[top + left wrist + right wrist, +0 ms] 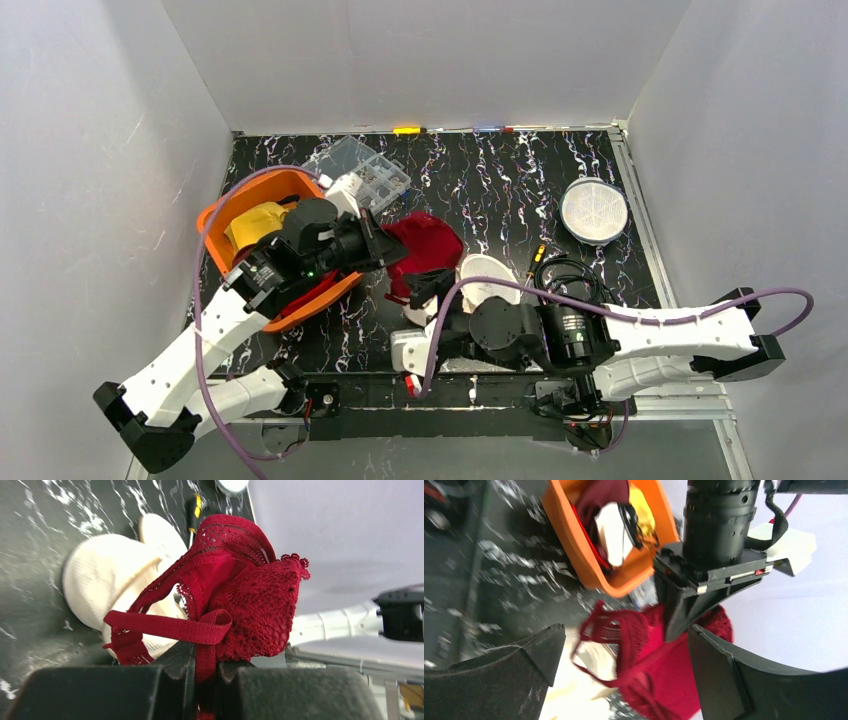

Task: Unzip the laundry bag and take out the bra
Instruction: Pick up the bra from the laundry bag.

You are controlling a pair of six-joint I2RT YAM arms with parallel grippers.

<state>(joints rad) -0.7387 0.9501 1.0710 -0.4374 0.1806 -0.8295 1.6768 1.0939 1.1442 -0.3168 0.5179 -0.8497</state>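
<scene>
At the left end effector [205, 680] we note fingers pressed together on a strap of the red bra [245, 595], which bunches just beyond them, beside the white laundry bag [100, 575] on the bench [30, 540]. Right end effector [624, 650]: spread wide, gripping nothing, the bra just ahead. Orange basin [215, 225] of clothes sits farther left on the bench.

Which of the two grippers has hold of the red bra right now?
The left gripper, its jaws shut on a strap of the red bra. The right gripper stands wide open, gripping nothing.
</scene>
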